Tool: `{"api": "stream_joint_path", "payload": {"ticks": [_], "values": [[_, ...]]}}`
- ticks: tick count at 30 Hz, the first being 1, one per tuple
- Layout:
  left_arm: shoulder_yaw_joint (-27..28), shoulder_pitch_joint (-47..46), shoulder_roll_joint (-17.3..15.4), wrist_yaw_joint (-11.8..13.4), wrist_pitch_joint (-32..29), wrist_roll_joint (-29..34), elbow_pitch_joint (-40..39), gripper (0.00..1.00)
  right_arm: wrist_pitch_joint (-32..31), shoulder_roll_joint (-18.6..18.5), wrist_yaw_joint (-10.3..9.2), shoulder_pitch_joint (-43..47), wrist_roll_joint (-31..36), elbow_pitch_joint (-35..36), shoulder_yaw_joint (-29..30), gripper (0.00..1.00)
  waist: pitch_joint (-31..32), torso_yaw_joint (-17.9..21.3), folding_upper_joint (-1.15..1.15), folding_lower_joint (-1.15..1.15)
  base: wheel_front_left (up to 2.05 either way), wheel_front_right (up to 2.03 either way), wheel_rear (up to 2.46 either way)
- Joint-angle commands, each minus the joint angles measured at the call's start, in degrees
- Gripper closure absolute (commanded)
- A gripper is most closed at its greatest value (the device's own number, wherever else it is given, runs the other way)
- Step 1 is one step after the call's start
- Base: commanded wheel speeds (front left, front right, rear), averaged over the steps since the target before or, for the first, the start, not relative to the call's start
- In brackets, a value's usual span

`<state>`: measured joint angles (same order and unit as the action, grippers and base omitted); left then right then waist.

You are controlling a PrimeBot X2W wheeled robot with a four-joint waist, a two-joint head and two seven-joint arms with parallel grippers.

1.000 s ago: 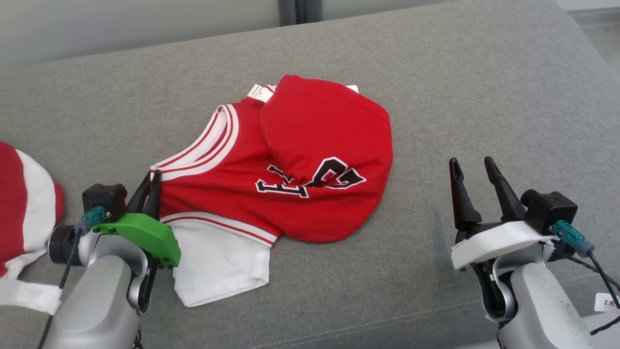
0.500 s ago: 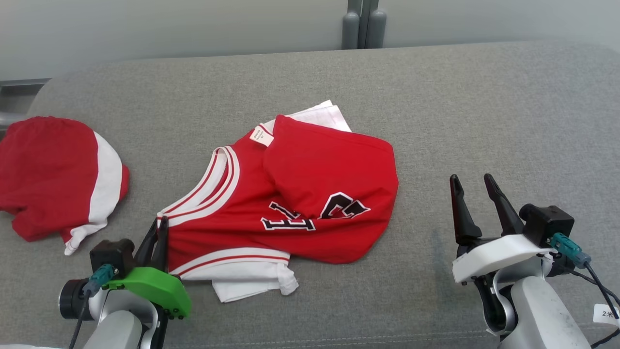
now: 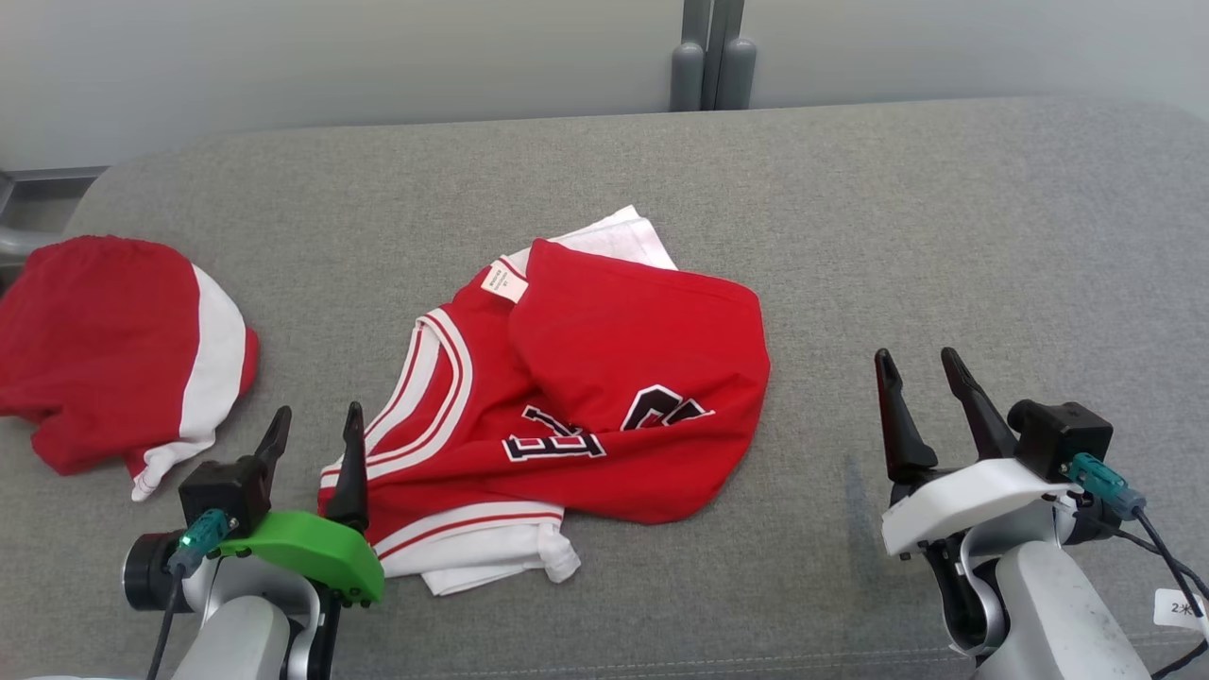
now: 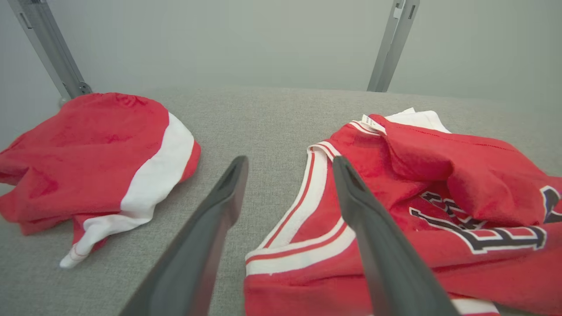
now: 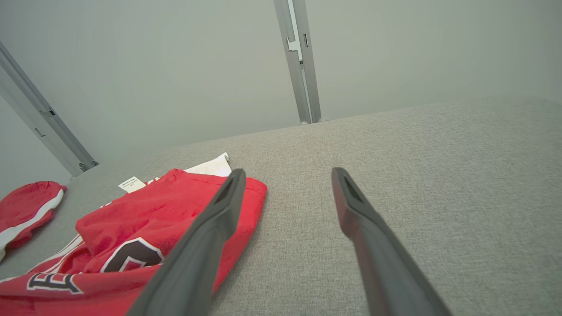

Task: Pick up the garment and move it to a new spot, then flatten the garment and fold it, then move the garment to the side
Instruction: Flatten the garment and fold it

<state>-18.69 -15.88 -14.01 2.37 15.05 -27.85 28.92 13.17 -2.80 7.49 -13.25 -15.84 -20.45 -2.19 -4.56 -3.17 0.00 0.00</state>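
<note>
Head view: crumpled red jersey (image 3: 604, 397) lies mid grey cushion (image 3: 945, 236), between the two arms. Its black, white-edged lettering (image 3: 567, 439) is partly buried under a fold and not readable whole. Print on the white neck tag (image 3: 503, 280) is too small to read. Empty left gripper (image 3: 317, 412) has fingers spread, one over the jersey's striped edge, contact unclear. Empty right gripper (image 3: 915, 356) has fingers apart, well clear of the jersey. Another red-white garment (image 3: 113, 349) lies far left. Sticker (image 3: 1181, 607) by the right arm is cut off and starts "2".
</note>
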Motion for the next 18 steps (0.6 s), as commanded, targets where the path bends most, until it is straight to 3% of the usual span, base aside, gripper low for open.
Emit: {"api": "stream_joint_path", "payload": {"ticks": [1,18], "values": [[0.7,0.6,0.3,-0.1,0.2,1.2,-0.5,0.00,-0.3,-0.2,0.00,-0.2,0.5,-0.1,0.1,0.00,0.0,0.1,0.00,0.00,0.00,0.00,0.00],[11.4,8.8,6.3,-1.0,0.1,12.1,-16.2,0.00,-2.7,-1.9,0.00,-3.8,1.2,-4.9,-1.4,0.00,0.5,-2.3,0.00,0.00,0.00,0.00,0.00]]}}
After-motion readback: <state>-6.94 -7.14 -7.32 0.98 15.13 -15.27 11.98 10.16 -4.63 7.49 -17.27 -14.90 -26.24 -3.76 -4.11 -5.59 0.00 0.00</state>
